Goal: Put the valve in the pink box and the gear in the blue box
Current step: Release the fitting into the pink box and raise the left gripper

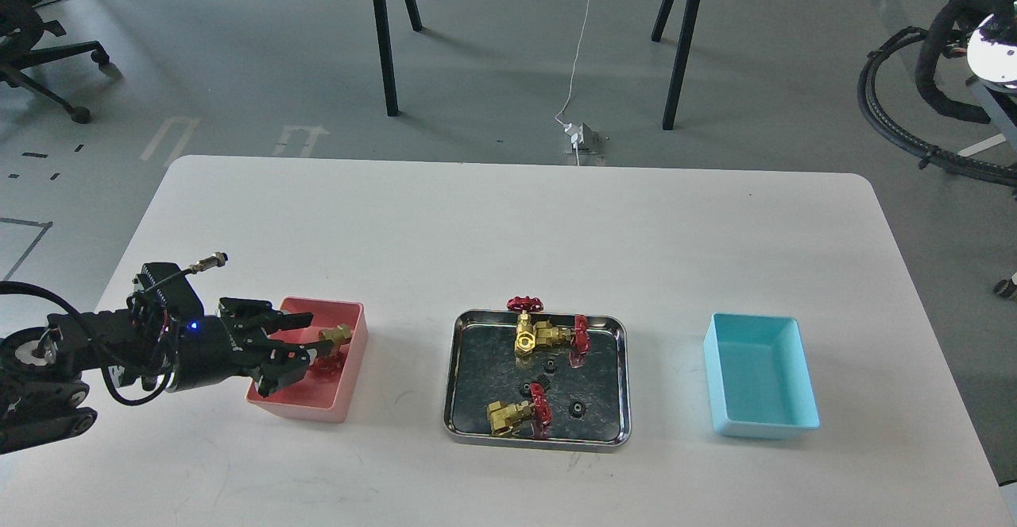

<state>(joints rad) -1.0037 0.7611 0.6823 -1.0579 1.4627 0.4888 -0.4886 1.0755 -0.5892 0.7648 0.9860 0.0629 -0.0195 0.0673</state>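
left gripper: fingers spread, nothing clamped, over pink box | valve: inside pink box, brass end toward far wall | gear: in steel tray | blue box: well right of tray

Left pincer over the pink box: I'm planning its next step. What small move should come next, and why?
Probably lift the left pincer clear of the pink box. Its fingers look spread, and the valve lies inside the box, seemingly released.
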